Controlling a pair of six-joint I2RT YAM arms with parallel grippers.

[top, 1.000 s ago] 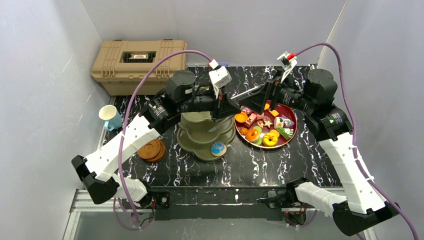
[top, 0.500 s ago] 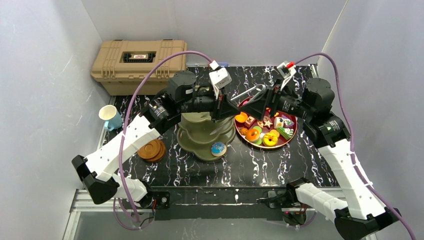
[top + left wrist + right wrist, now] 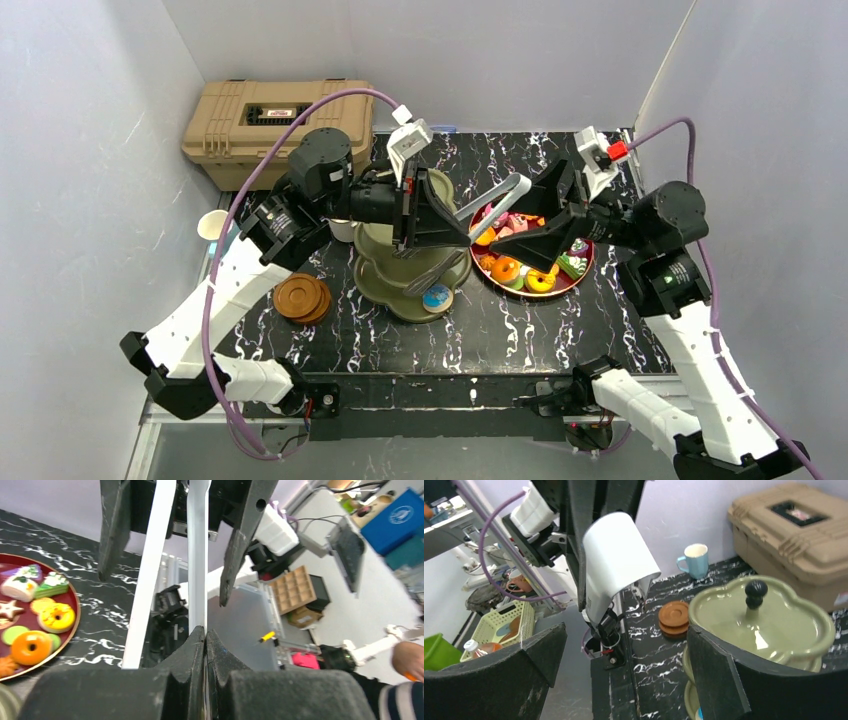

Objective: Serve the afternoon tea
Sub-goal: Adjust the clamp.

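Serving at an early stage, by appearance. At the middle of the tabletop, olive-green three-tier stand point(image 3: 385, 285) with one round toy pastry point(image 3: 436, 296) on its lowest tier; top tier bare. Toward the right edge, dark-red plate point(image 3: 70, 597) loaded with the other pastries point(image 3: 540, 280). Near the left edge, stacked wooden saucers point(image 3: 302, 297) and white-and-blue cup point(image 3: 696, 561), apart, not yet paired. Raised between stand and plate, left gripper point(image 3: 466, 238) clamped on one arm of white tongs point(image 3: 497, 192); right gripper point(image 3: 493, 238) spread wide around the tongs' bend, not touching. Left to do, presumably: moving pastries, setting cups on saucers.
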